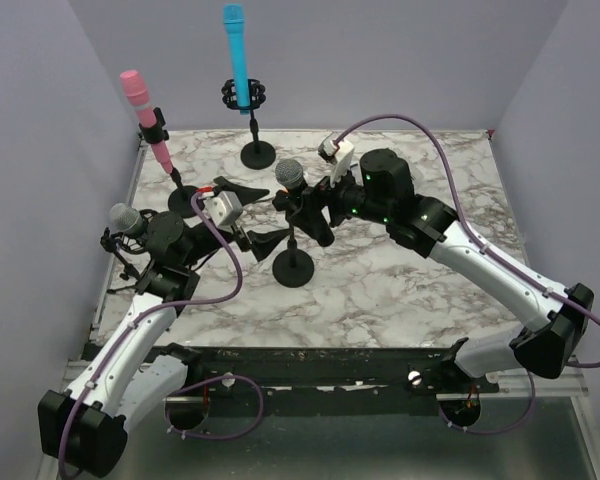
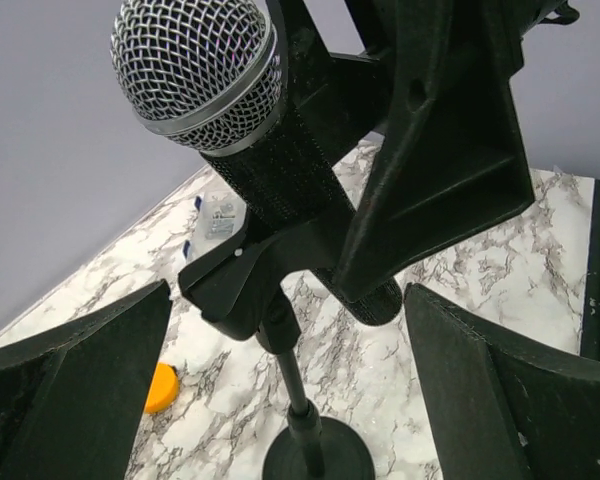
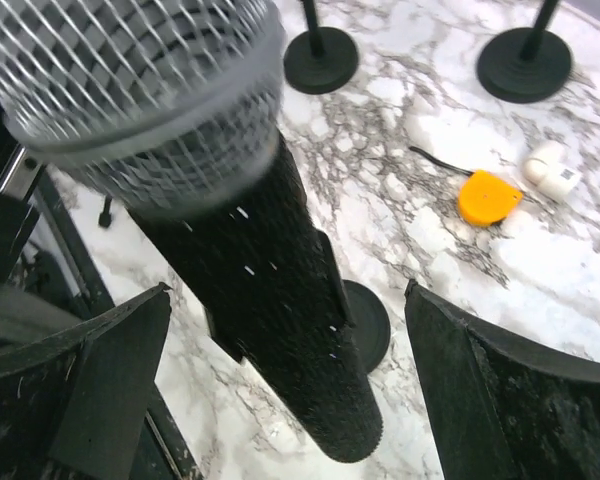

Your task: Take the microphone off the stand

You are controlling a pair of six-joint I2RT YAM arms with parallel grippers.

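Observation:
A black microphone with a silver mesh head (image 1: 289,175) sits tilted in the clip of a short black stand (image 1: 293,270) at mid-table. My right gripper (image 1: 312,205) is open, its fingers on either side of the microphone's body without touching it; in the right wrist view the body (image 3: 280,310) hangs between the open jaws of the right gripper (image 3: 288,292). My left gripper (image 1: 277,213) is open just left of the stand. In the left wrist view the left gripper (image 2: 287,295) frames the clip (image 2: 235,290) and pole (image 2: 298,385), with the microphone head (image 2: 200,70) above.
A pink microphone (image 1: 145,120) and a blue microphone (image 1: 237,55) stand on their own stands at the back. Another silver-headed microphone (image 1: 127,220) is at the left table edge. An orange disc (image 3: 488,195) and a small white piece (image 3: 550,170) lie on the marble top.

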